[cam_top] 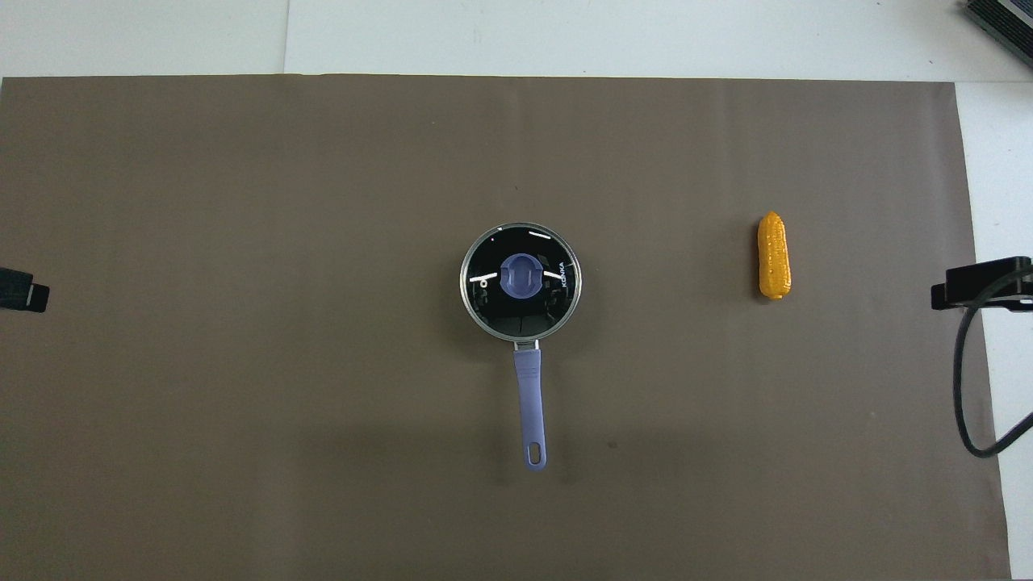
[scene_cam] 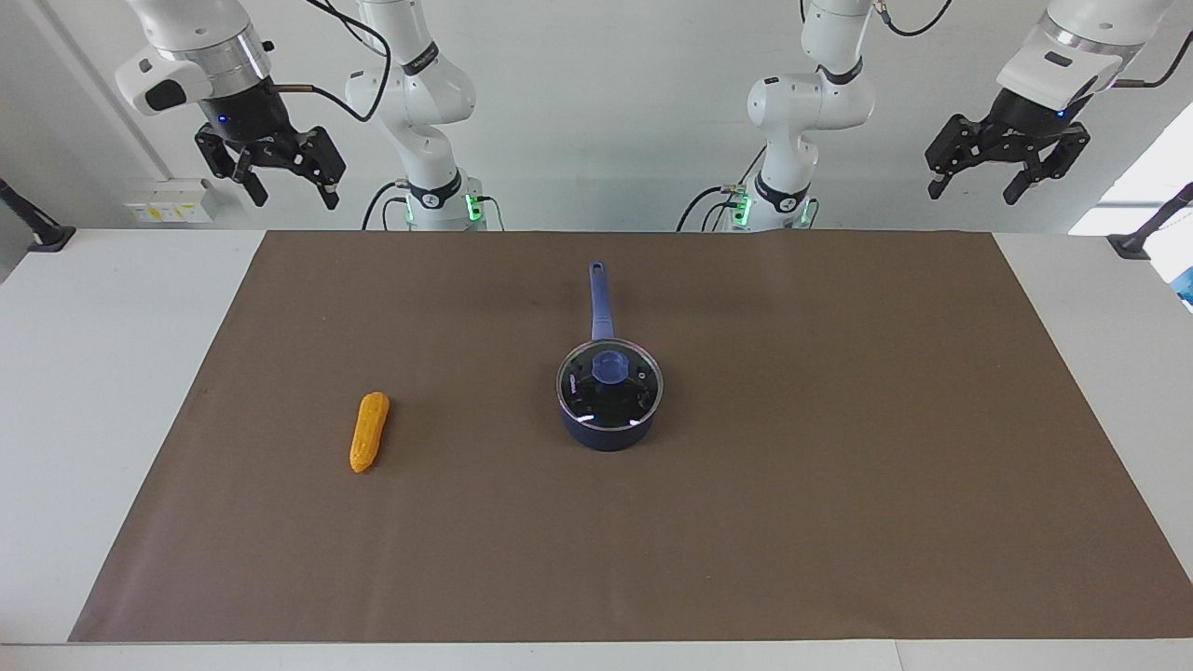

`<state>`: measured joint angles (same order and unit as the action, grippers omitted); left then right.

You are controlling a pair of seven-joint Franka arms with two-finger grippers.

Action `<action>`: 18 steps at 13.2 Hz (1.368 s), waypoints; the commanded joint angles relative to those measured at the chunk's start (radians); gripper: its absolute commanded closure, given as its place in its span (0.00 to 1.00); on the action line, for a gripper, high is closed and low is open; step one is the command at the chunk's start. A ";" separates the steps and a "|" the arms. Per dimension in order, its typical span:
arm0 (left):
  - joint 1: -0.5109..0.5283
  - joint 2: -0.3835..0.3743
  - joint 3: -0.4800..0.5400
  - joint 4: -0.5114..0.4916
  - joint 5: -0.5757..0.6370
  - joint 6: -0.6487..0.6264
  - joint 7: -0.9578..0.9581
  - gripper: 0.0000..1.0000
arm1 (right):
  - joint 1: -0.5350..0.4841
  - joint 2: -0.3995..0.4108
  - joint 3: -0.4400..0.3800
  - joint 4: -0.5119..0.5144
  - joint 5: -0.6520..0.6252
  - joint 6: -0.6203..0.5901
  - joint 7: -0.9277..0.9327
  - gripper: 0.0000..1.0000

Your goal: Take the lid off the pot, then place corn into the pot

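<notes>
The pot (scene_cam: 606,434) stands at the middle of the brown mat, its long blue-purple handle (scene_cam: 601,303) pointing toward the robots. The glass lid (scene_cam: 585,393) with its blue knob (scene_cam: 610,365) sits on the pot. From overhead the lid (cam_top: 520,278) covers the pot and only the pot's handle (cam_top: 530,403) shows. The orange-yellow corn (scene_cam: 369,431) lies on the mat toward the right arm's end, about level with the pot; it also shows overhead (cam_top: 774,255). My right gripper (scene_cam: 291,191) and left gripper (scene_cam: 977,189) hang open and empty, high above the table's two ends by the robots, both arms waiting.
The brown mat (scene_cam: 839,485) covers most of the white table (scene_cam: 93,373). Black clamp mounts (scene_cam: 37,231) (scene_cam: 1142,238) stand at the table's corners nearest the robots. A black cable (cam_top: 964,387) loops below the right gripper's tip (cam_top: 980,284) overhead.
</notes>
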<state>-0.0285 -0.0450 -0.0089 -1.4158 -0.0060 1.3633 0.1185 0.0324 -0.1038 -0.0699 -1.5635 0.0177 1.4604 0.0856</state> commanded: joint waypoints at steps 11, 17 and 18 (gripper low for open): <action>-0.004 -0.026 -0.022 -0.032 0.004 0.025 -0.002 0.00 | -0.014 0.275 -0.005 -0.230 -0.007 0.604 -0.043 0.00; -0.135 -0.009 -0.022 -0.113 0.004 0.181 -0.093 0.00 | -0.011 0.407 -0.005 -0.346 -0.007 0.834 -0.043 0.00; -0.165 -0.006 -0.022 -0.132 0.004 0.212 -0.136 0.00 | -0.011 0.426 -0.005 -0.368 -0.007 0.872 -0.043 0.00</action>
<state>-0.1379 -0.0385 -0.0403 -1.4886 -0.0067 1.5057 0.0522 0.0320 0.3109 -0.0801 -1.8722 0.0148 2.2573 0.0731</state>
